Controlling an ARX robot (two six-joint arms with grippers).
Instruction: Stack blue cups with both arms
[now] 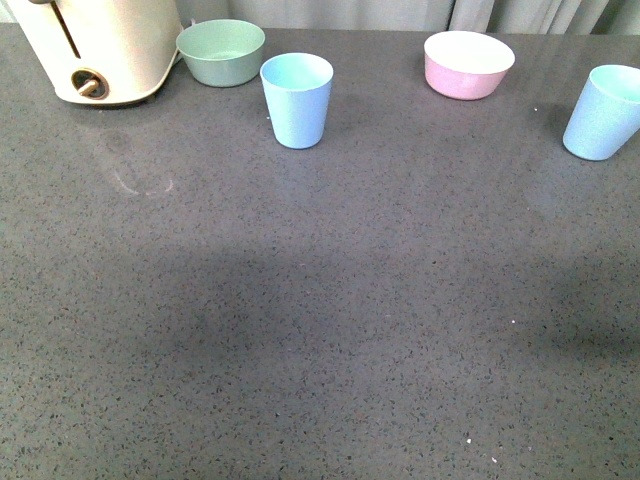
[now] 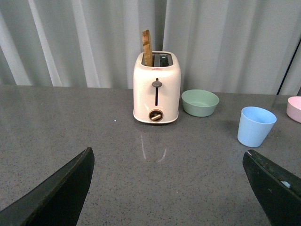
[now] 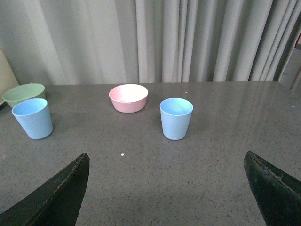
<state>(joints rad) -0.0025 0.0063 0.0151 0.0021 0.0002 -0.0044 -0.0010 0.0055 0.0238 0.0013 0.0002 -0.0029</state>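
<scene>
Blue cups upright, mouths upward

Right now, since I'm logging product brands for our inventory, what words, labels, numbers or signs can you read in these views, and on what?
No text can be read in any view.
On the toaster no brand shows, and any marks around its dial are too small to read.
The blue cups, green bowl and pink bowl are plain, with no print.
</scene>
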